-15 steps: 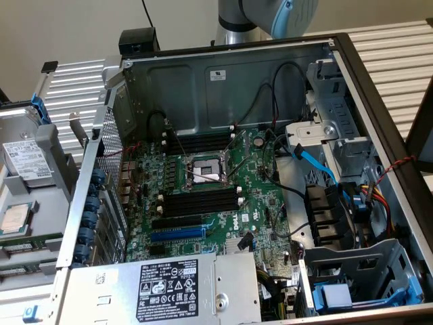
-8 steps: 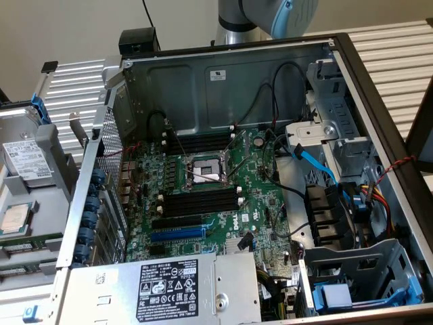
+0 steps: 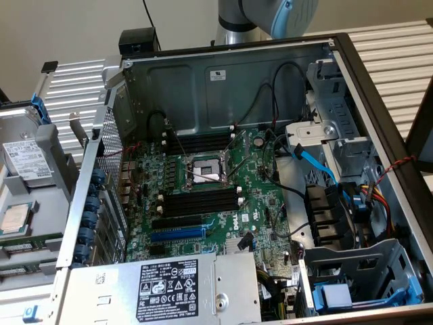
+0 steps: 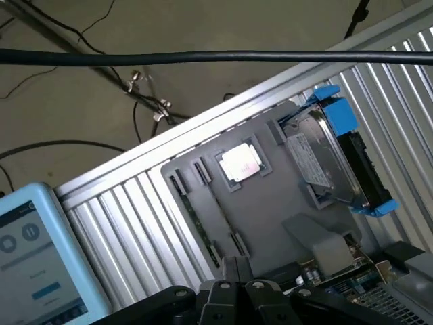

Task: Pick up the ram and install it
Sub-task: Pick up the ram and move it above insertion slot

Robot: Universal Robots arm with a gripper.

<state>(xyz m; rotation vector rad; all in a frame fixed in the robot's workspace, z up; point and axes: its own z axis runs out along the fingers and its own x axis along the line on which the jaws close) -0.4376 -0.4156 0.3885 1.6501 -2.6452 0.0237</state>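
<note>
One claw (image 4: 236,264) here, fingers clenched together and gripping nothing. It hovers over the grey tray (image 4: 270,210) that sits on the ribbed tabletop (image 4: 135,217). And there's the ram (image 4: 196,220), two sticks side by side, standing on edge in the tray's narrow holders. Their long axes run straight away from the claw. The near ends lie just beside the fingertips, though whether they're touching I can't tell. Sharing the tray are one processor chip (image 4: 240,162) and one hard drive (image 4: 335,152) in blue brackets. Over on the exterior view's right, the open computer case (image 3: 223,78) waits, its motherboard showing two banks of black memory slots (image 3: 199,201) and one blue expansion slot (image 3: 177,233).
</note>
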